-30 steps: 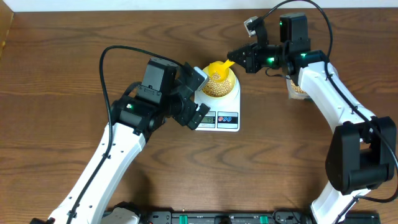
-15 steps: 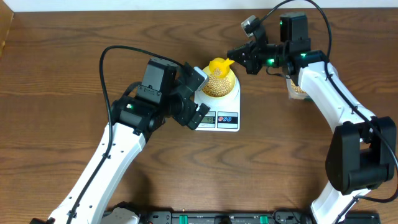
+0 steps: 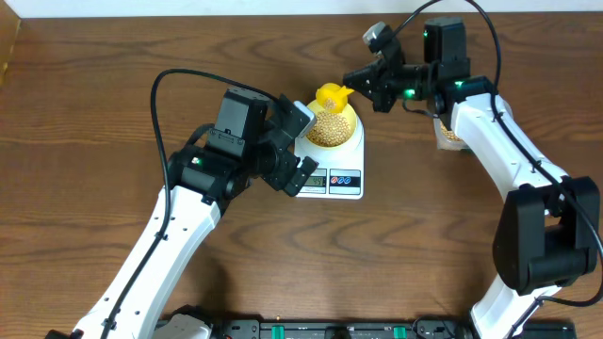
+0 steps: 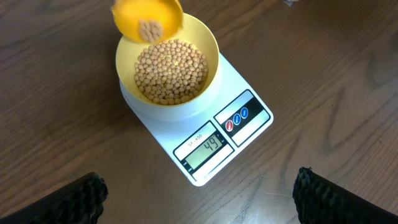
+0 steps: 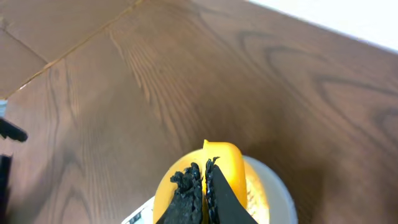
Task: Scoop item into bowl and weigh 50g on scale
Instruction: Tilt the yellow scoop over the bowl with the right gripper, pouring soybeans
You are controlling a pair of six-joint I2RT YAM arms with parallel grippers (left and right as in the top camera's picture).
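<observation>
Brown wooden table (image 3: pixel 94 85), white scale (image 3: pixel 341 178), tub of beans (image 3: pixel 450 135)

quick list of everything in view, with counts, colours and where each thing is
beans: many, beige-tan, heaped in the bowl, a few in the scoop
bowl: one, pale yellow, on the scale
scale: one, white, mid-table, display reads 491
scoop: one, bright yellow, over the bowl's rim
tub: one, pale with tan contents, right of the scale, mostly hidden
table: one, brown wood, under everything
left arm: one, white and black, left of the scale
right arm: one, white and black, right of the scale
left fingers: two, black, spread apart, holding nothing
right fingers: two, black, closed on the scoop
</observation>
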